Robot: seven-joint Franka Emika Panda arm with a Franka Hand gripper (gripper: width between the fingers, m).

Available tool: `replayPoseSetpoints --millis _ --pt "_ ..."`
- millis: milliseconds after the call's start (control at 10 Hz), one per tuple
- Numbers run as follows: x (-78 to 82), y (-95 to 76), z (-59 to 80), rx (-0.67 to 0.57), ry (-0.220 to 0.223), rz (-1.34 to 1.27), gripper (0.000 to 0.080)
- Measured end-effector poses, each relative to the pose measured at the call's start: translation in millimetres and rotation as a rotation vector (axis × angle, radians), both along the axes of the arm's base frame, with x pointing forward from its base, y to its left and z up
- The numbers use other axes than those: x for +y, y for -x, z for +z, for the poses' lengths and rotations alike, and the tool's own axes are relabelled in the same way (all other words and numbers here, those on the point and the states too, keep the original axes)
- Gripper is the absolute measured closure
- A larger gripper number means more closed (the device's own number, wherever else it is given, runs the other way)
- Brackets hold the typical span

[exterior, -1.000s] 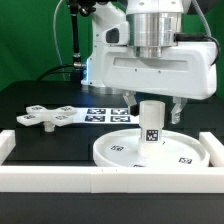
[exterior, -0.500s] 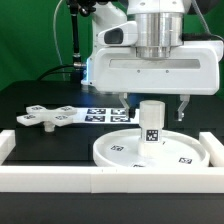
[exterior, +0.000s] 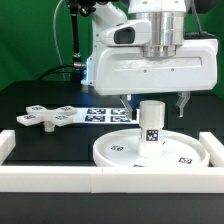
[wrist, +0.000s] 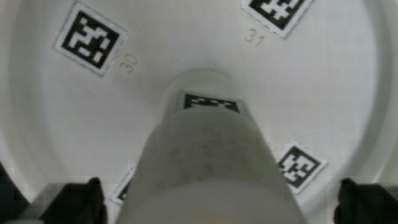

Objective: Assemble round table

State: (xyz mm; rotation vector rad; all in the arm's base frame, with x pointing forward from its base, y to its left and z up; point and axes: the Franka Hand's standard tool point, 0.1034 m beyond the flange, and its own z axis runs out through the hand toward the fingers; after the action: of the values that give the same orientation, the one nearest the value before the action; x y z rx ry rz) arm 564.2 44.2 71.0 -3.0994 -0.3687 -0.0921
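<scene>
Atop the tagged disc [exterior: 112,152], upright tagged post [exterior: 151,125] under wide-spread gripper [exterior: 152,104]

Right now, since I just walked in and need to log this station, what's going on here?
A Panda arm hangs over the round disc with its jaws open, set wide on either side of the top of the short post, touching nothing. The post stands upright on the disc. The cross-shaped piece lies flat off to the exterior view's left, not yet attached.
</scene>
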Motion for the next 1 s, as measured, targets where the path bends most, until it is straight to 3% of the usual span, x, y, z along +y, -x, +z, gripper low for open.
replayPoseSetpoints --millis 500,800,1000 --pt "-3.3 0.1 -0.5 -0.006 0.026 0.311 0.0151" --pt "0.9 -2.5 -0.4 0.022 0.088 0.711 0.0151" --pt "1.9 -0.6 -0.5 0.043 0.094 0.821 0.0151"
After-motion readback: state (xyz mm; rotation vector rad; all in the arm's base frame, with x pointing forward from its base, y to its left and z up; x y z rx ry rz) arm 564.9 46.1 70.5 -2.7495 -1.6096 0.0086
